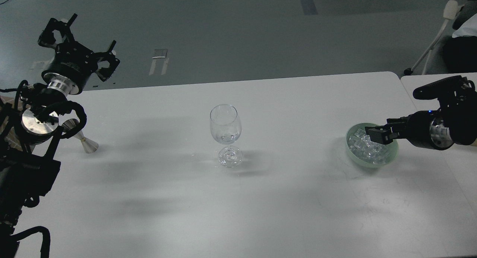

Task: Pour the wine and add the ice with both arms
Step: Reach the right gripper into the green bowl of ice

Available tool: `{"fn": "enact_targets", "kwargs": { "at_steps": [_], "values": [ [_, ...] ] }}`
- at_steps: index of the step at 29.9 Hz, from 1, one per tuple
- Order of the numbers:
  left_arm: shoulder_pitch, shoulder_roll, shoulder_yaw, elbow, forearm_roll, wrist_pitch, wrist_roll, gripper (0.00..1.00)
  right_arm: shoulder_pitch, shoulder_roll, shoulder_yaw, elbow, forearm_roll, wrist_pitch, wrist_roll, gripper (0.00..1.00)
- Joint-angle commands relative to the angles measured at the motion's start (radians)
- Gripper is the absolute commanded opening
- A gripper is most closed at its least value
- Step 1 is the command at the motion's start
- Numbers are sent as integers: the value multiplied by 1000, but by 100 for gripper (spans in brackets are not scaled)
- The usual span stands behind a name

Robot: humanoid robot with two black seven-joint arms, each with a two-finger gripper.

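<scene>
Our right gripper (373,133) hangs over the pale green round bowl (391,153) near the right edge of the white desk (283,198). It is dark and seen from the side, its jaws partly open, but we cannot tell whether they touch anything. Beneath it the small clear glassy ice cubes (367,150) lie heaped in the bowl.

Our left gripper (76,38) is raised beyond the desk's far left corner, its black prongs spread apart with nothing between them. Below that arm, near the left edge, a small silver metal hourglass-shaped measuring cup (82,138) stands on the desk, partly hidden behind the arm's black cable loop.

In the middle of the desk, well apart from both grippers, a clear stemmed wine glass (224,131) stands upright. A little colourless wine (226,139) sits at the bottom of its bowl, barely visible.
</scene>
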Motion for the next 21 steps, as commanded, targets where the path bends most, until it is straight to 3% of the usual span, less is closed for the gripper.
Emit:
{"fn": "enact_targets", "kwargs": {
  "at_steps": [1,14,18,21],
  "values": [
    [16,3,-19,-2,0,-15,0,98,-13,20,-1,-17,-30,0,-10,67],
    [19,0,-19,-5,0,-15,0,98,-39,66,-1,-75,-52,0,-50,63],
    [19,-1,-19,-5,0,-15,0,98,-50,75,-2,-80,-61,0,-74,52],
    [19,-3,-19,-3,0,-15,0,98,-70,81,-1,-80,-61,0,-76,50]
  ]
}}
